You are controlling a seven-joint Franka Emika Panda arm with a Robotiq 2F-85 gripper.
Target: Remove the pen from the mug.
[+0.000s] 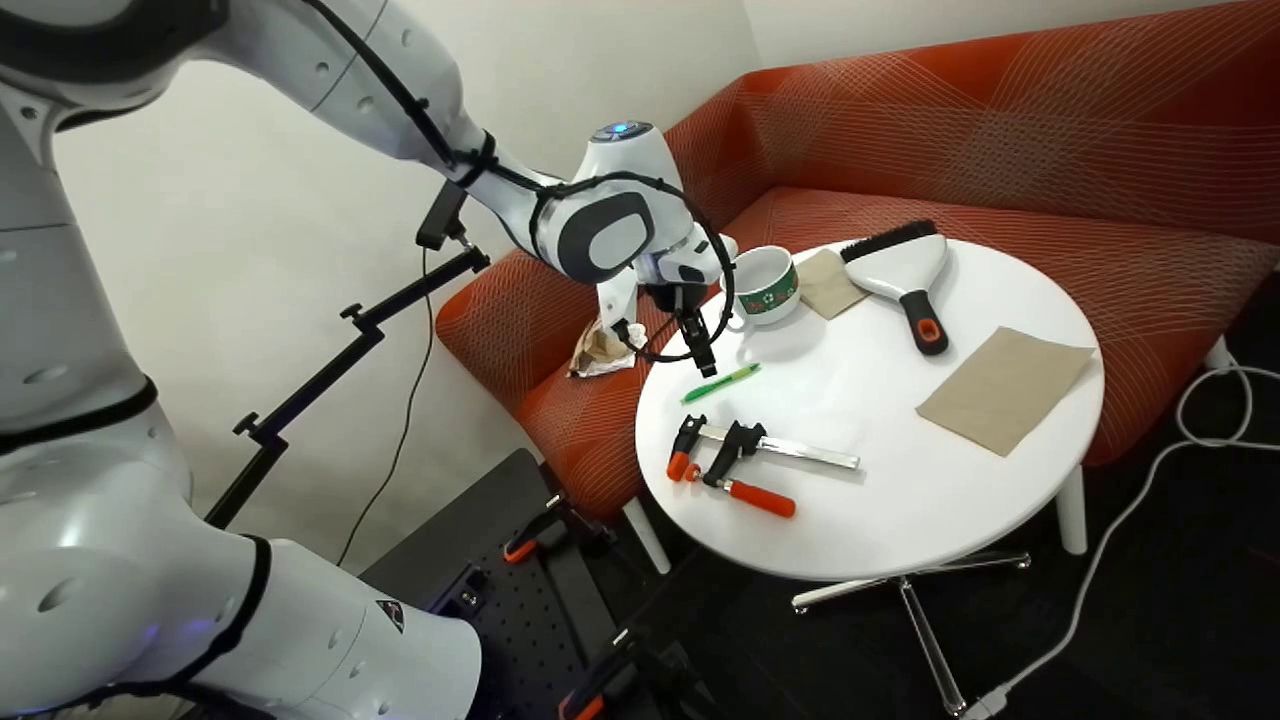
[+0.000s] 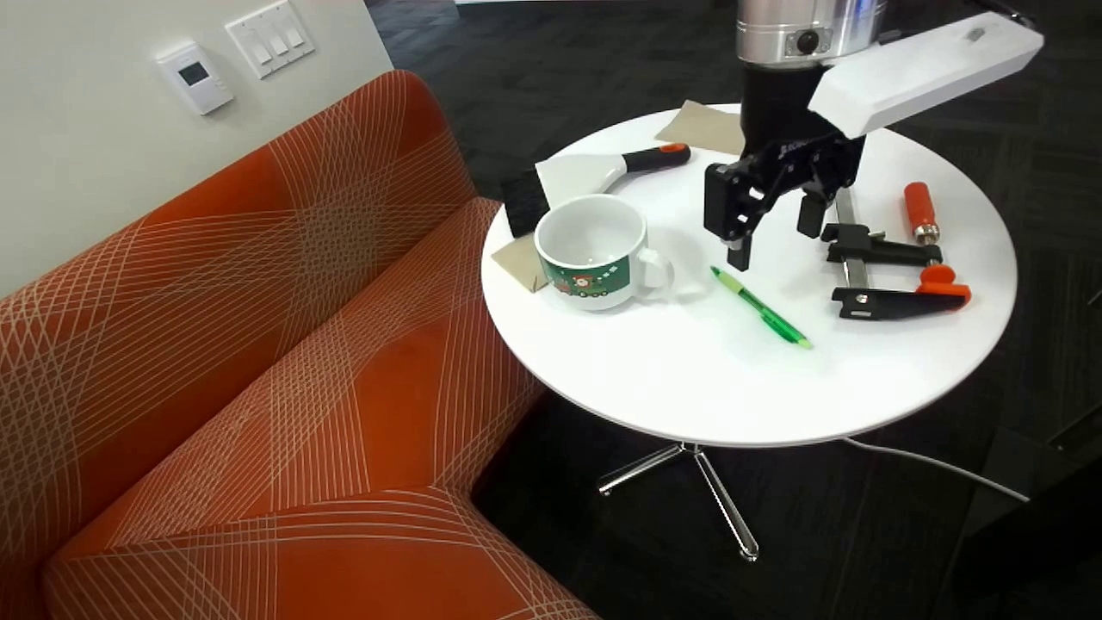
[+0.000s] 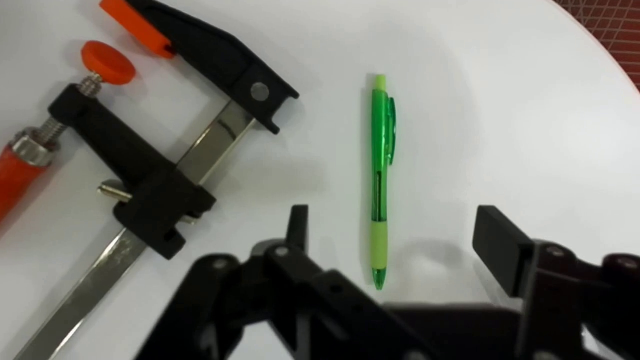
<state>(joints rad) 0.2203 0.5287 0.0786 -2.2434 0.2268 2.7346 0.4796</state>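
Note:
The green pen lies flat on the white round table, apart from the mug, with its clip end away from the jaws; the pen shows in both exterior views (image 1: 720, 384) (image 2: 760, 307) and the wrist view (image 3: 379, 195). The white mug with a green printed band stands upright behind the pen, in both exterior views (image 1: 767, 292) (image 2: 594, 277); it is mostly out of the wrist view. Its visible inside is white and shows no pen. My gripper (image 2: 775, 243) is open and empty above the table. In the wrist view, the jaws (image 3: 392, 230) spread on either side of the pen's grip end, not touching it.
A bar clamp with orange-red handle (image 1: 765, 498) (image 2: 919, 207) (image 3: 145, 200) lies beside the pen. A white brush with black bristles (image 1: 905, 268) (image 2: 585, 175) and tan sheets (image 1: 1005, 390) (image 2: 702, 127) lie further off. An orange sofa (image 1: 980, 140) borders the table.

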